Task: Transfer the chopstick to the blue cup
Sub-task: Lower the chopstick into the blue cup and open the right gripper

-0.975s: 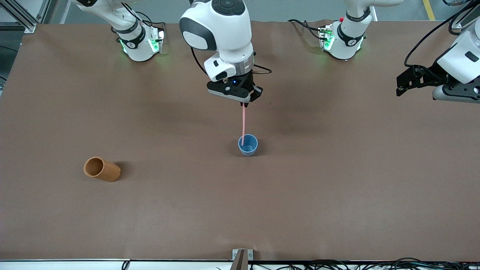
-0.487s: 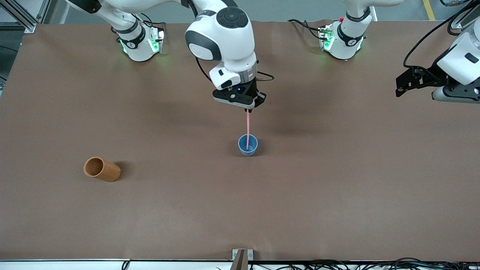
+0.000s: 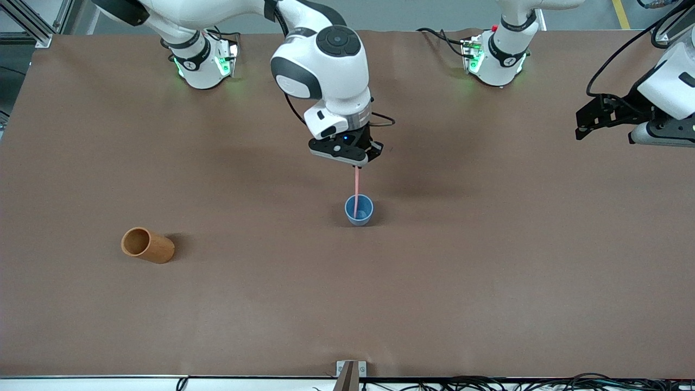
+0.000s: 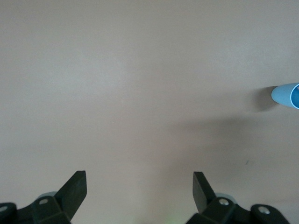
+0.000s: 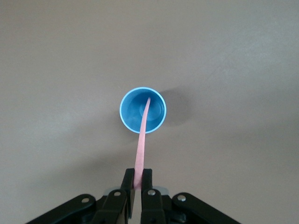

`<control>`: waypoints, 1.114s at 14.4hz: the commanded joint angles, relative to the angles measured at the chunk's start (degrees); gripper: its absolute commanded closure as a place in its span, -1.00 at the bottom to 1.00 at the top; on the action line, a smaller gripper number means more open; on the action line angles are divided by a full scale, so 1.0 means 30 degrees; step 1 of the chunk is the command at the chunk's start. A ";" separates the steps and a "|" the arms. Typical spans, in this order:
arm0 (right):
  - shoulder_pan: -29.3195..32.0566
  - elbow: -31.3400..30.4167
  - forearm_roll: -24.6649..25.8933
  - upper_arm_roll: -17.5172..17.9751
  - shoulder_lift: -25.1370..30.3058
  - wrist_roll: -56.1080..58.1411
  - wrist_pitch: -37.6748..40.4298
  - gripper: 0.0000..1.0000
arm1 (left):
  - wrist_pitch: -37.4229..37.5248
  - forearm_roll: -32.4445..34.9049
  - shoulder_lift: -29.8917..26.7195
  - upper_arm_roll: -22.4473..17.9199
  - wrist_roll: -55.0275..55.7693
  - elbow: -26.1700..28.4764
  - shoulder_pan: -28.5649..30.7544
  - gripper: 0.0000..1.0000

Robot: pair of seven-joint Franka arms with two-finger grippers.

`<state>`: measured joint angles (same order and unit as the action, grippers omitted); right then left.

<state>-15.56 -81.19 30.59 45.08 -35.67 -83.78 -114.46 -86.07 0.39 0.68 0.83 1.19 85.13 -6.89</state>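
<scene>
Right tool (image 3: 357,164) clenched on chopstick (image 3: 355,190), tip inside blue cup (image 3: 359,210). Left tool (image 4: 139,193) released, waiting (over bare surface (image 3: 488,271)). Orange cup (image 3: 147,245) upright, well apart.

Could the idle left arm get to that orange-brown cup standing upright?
Probably not easily. The orange-brown cup lies toward the right arm's end of the table, while the left hand waits open at the other end, and the right hand, holding the chopstick over the blue cup, is between.

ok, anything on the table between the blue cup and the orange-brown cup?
Nothing: the front view shows bare table between the blue cup and the orange-brown cup.
</scene>
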 commanded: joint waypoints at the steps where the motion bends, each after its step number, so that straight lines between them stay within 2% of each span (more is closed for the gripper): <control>1: 0.0146 -0.0211 0.0408 0.0179 -0.0034 -0.0080 -0.0196 0.68 | 0.0361 0.0017 0.0156 0.0017 -0.0132 -0.0546 0.0099 -1.00; 3: 0.0292 -0.0153 0.0350 0.0208 -0.0034 -0.0051 -0.0225 0.40 | 0.0361 -0.0012 0.0156 -0.0012 -0.0132 -0.0546 0.0099 -1.00; 4: 0.0322 -0.0065 0.0350 0.0208 0.0024 -0.0051 -0.0167 0.18 | 0.0361 -0.0012 0.0156 -0.0012 -0.0103 -0.0546 0.0099 -1.00; 7: 0.1169 -0.0035 0.0204 0.0382 0.0346 0.0066 -0.0021 -0.80 | 0.0361 -0.0100 0.0127 0.0017 -0.0131 -0.0575 0.0099 -1.00; 8: 0.1520 -0.0006 0.0116 0.0558 0.0666 0.0096 0.0096 -1.00 | 0.0361 -0.0042 0.0098 0.0017 -0.0190 -0.0575 0.0099 -1.00; 10: 0.2398 0.0023 -0.0875 0.0560 0.1865 0.1346 0.1378 -1.00 | 0.0361 -0.0042 0.0097 0.0017 -0.0162 -0.0575 0.0070 -1.00; 12: 0.3597 0.0082 -0.2542 0.0356 0.3445 0.4680 0.3282 -1.00 | 0.0361 -0.0100 0.0097 0.0046 -0.0161 -0.0575 0.0040 -1.00; 13: 0.3951 0.0082 -0.3131 -0.0197 0.4062 0.5826 0.3667 -1.00 | 0.0361 -0.0071 0.0068 0.0075 -0.0191 -0.0575 0.0040 -1.00; 16: 0.3662 0.0082 -0.4858 -0.3649 0.6143 0.9489 0.4402 -1.00 | 0.0361 -0.0188 0.0039 0.0076 -0.0160 -0.0575 -0.0018 -1.00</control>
<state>-4.44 -78.73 19.89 39.61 -22.14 -61.29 -101.70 -86.07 0.39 0.68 0.91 1.15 84.72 -6.91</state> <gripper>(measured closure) 0.000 0.000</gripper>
